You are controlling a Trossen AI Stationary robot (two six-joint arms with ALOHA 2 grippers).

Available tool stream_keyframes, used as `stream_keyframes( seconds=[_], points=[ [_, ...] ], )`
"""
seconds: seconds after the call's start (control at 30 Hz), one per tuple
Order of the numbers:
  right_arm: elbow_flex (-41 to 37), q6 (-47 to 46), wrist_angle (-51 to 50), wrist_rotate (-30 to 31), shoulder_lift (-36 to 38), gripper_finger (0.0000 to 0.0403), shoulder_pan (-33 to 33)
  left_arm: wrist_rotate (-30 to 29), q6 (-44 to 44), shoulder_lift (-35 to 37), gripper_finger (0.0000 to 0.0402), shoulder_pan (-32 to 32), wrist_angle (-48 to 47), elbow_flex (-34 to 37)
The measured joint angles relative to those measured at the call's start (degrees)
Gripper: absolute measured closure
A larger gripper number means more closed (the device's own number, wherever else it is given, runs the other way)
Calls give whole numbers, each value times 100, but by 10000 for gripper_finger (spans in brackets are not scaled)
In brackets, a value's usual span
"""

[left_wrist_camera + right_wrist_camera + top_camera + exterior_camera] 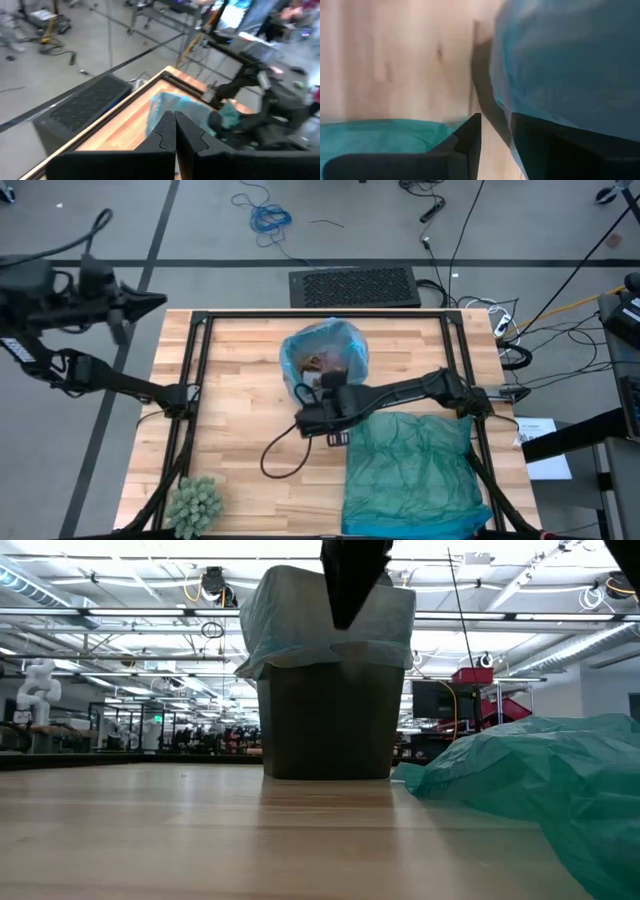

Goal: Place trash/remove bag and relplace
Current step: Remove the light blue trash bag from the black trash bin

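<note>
Overhead, the light blue bag [325,350] lines a small dark bin [330,720] standing near the far middle of the wooden table [240,400], its plastic folded out over the rim. Inside it a few brown wads of trash [328,363] show through the opening. The right gripper [332,383] reaches in from the right side of the table and sits at the near edge of the bag; from table height its dark tip [352,585] hangs over the bin's rim, against the liner's folded collar. In the right wrist view the two fingers [465,142] stand a little apart, with the blue film's edge running into the gap between them; whether they actually pinch the plastic cannot be told. A darker teal bag [410,470] lies crumpled flat on the near right part of the table, just beside the right arm, and a green spiky ball [195,502] rests at the near left corner. The left gripper [150,302] is held off the table beyond its far left corner, well apart from the bin, and its jaws are pressed together on nothing. A black box-like case lies on the floor just past the table's far edge.
</note>
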State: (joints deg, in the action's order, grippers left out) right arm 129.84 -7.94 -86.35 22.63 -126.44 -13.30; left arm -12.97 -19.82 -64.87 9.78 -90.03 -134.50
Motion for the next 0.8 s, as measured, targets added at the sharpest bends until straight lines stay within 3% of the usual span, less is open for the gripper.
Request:
stream_keyframes(
  seconds=[0.17, 0.4, 0.57, 0.8],
  points=[
    [2, -197, -80, 644, -346, 302, 9, 229, 416, 257, 402, 0, 4, 382],
    [2, -770, -110, 945, -578, 322, 95, 357, 161, 558, 402, 0, -7, 869],
    [-2, -1272, -177, 525, -299, 394, -9, 487, 66, 687, 401, 0, -1, 872],
    [0, -1993, -24, -221, 457, 401, -328, 602, 64, 689, 402, 0, 2, 874]
  ],
)
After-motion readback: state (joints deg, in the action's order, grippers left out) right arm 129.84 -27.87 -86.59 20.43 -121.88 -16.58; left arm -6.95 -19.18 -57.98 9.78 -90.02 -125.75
